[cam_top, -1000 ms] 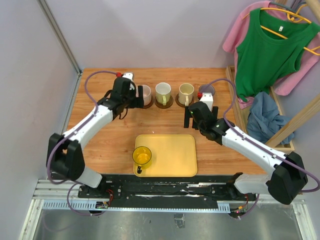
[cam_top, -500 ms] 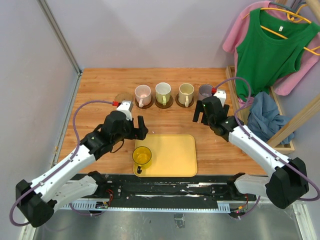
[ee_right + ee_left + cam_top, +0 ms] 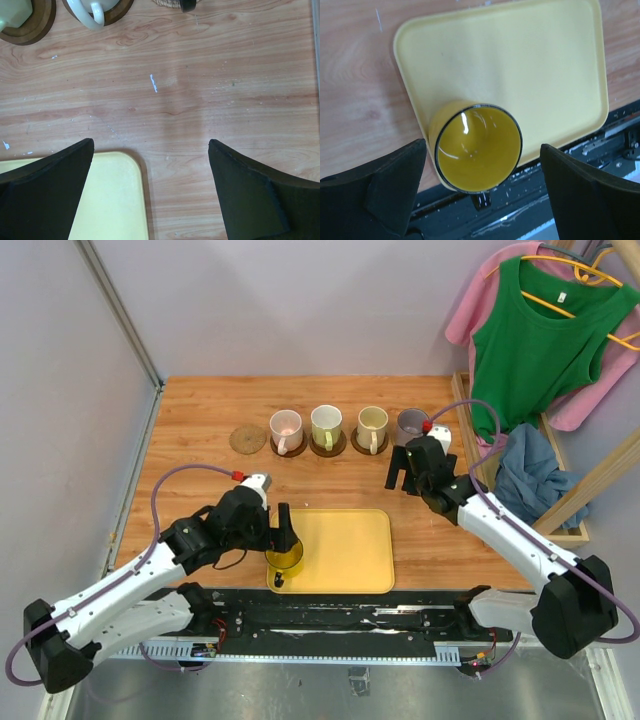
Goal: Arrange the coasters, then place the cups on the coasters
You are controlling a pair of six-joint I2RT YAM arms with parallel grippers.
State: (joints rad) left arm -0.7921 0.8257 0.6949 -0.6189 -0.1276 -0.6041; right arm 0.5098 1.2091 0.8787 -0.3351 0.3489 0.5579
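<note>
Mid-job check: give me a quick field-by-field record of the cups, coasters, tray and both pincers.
far row, on coasters: pink cup, pale green cup, cream cup, grey-purple cup
tan coaster: bare, left end of row
yellow cup: upright on yellow tray, near-left corner
left pincer: open, fingers either side of yellow cup, not gripping
right pincer: open, empty, over bare table

L arm point(image 3: 130, 575) low, elbow bent, forearm angled in twd centre, wrist pitched down. L gripper point(image 3: 482, 150) jaws spread wide, fingers point(image 3: 395, 190) not clamped. R arm point(image 3: 500, 530) stretched fwd and inward. R gripper point(image 3: 151, 145) facing down, jaws wide apart too.
</note>
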